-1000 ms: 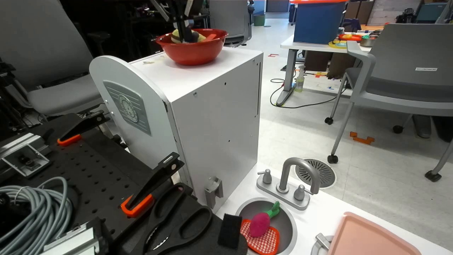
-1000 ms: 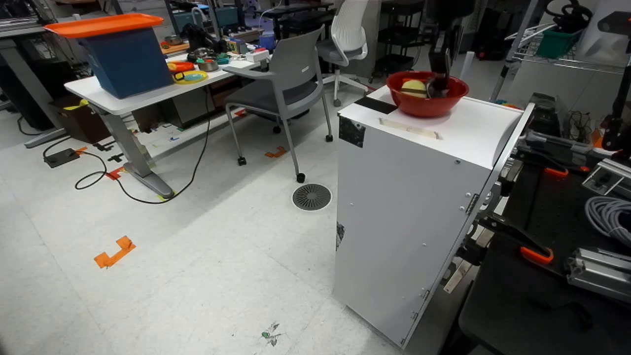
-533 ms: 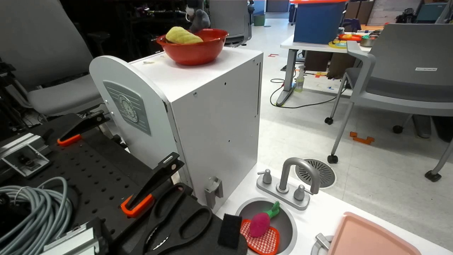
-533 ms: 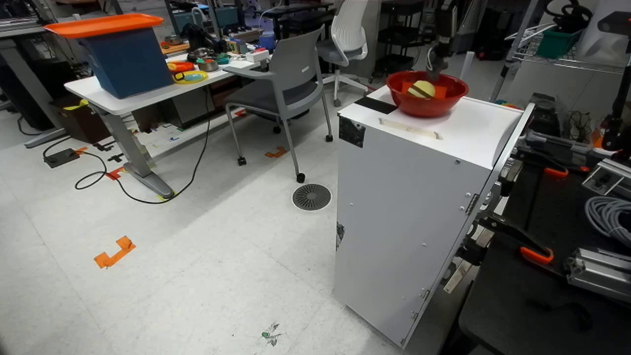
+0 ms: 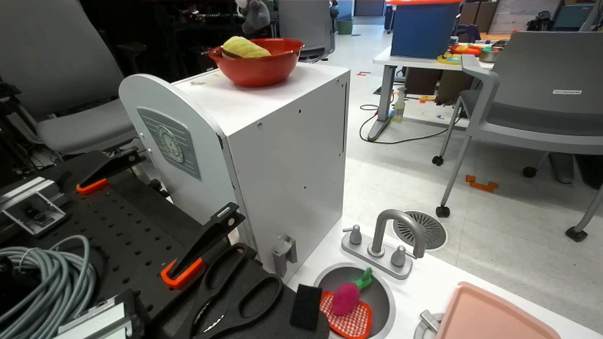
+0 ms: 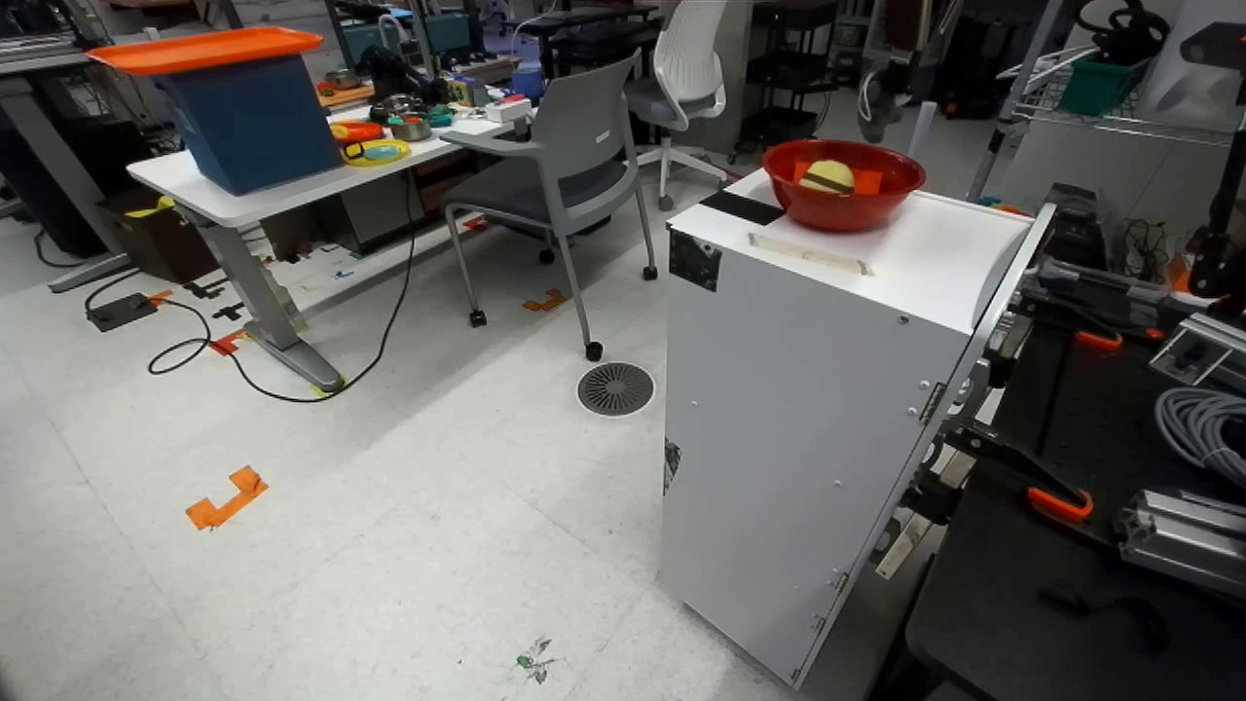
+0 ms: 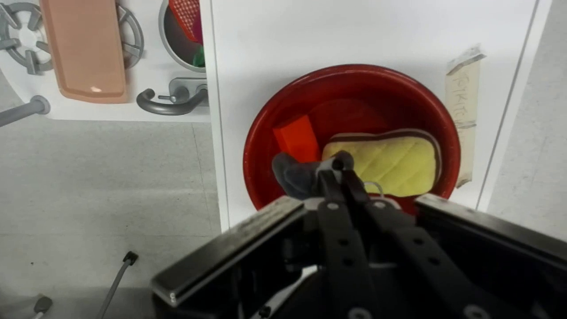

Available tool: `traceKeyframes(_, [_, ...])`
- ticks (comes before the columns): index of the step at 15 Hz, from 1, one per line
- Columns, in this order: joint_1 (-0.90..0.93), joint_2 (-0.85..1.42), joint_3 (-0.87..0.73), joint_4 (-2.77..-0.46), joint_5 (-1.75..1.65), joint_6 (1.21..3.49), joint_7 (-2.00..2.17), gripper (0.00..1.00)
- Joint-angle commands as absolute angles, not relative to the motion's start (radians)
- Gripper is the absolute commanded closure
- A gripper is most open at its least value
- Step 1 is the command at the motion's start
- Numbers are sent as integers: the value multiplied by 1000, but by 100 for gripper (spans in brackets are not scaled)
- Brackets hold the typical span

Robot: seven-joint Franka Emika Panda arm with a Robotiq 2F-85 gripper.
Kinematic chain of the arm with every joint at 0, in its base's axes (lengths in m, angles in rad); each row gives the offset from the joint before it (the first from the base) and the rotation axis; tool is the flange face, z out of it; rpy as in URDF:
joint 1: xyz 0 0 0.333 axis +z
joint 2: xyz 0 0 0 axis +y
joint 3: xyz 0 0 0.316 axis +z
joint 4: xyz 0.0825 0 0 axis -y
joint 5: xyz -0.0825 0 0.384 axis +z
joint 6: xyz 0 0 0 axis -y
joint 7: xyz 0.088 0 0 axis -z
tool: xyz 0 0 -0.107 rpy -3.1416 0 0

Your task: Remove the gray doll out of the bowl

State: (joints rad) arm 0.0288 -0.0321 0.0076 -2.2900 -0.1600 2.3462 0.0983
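Observation:
The gray doll (image 5: 256, 17) is a small dark grey soft toy with a white part. It hangs in the air above the bowl's far side and also shows in an exterior view (image 6: 879, 105). My gripper (image 7: 339, 179) is shut on the gray doll (image 7: 293, 176) in the wrist view; its fingertips pinch the white part. The round red bowl (image 5: 264, 71) stands on top of the white cabinet, apart from the doll. It shows below the doll in the wrist view (image 7: 354, 77). In an exterior view the gripper is mostly cut off at the top.
A yellow quilted item (image 7: 394, 164) and an orange block (image 7: 299, 137) lie in the bowl. The white cabinet (image 6: 798, 389) has a tape strip (image 7: 465, 115) on top. A toy sink (image 5: 384, 301), a faucet (image 5: 400, 216) and a pink tray (image 5: 494, 315) stand beside it.
The gripper was down inside the bowl; it has risen with the gray doll out of it and drifted back from the rim. The yellow item has shifted slightly in the bowl.

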Motion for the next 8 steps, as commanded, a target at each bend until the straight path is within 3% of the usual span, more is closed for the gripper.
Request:
traceKeyframes(1, [35, -68, 25, -2324, -145, 2345, 117, 99])
traceKeyframes(8, [39, -137, 55, -2384, -189, 2317, 222, 99])
